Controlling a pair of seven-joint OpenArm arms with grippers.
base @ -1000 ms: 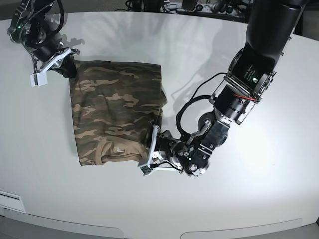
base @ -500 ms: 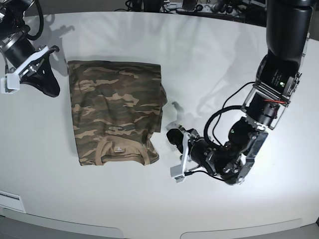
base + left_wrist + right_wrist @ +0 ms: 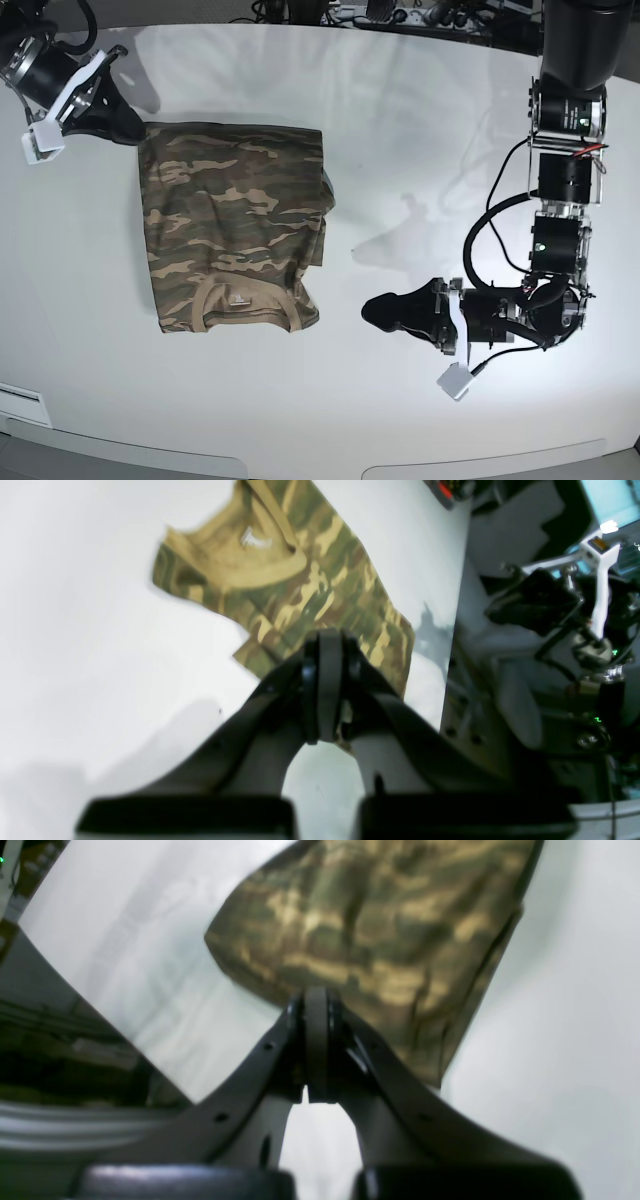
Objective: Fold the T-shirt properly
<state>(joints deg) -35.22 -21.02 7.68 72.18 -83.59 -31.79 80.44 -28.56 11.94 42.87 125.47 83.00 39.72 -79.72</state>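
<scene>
Writing-wise, nothing readable: just a small pale tag [image 3: 238, 301] inside the tan collar [image 3: 245, 312], too tiny and blurry to make out, same story in the left wrist view.

T-shirt [image 3: 235, 225] folded into a neat rectangle, lying flat on the white surface [image 3: 420, 130], left of centre in the base view, collar end toward the near edge. Camo in olive, brown and tan. Right side edge a bit uneven, with an under-layer peeking out.

Left tool [image 3: 378, 311] up well above the surface, well to the right of the shirt in the base view, not touching the cloth. Black fingers pressed flat together, nothing between them. Pointing roughly back at the shirt. Arm behind it stacked almost vertically, forearm bent sharply at the wrist, with black cables looping around the joints. Small white block [image 3: 455, 382] hanging off the wrist well above the surface.

Right tool [image 3: 125, 127] up at the far left corner of the shirt, tips just beside that corner; not touching the fabric but hovering well above it. Fingers also squeezed together with nothing caught in them, clear in the right wrist view, where the tool [image 3: 316, 1000] sits in front of the shirt's corner [image 3: 220, 942]. Arm angled in from the top left edge, with a white bracket [image 3: 60, 105] along the wrist.
</scene>
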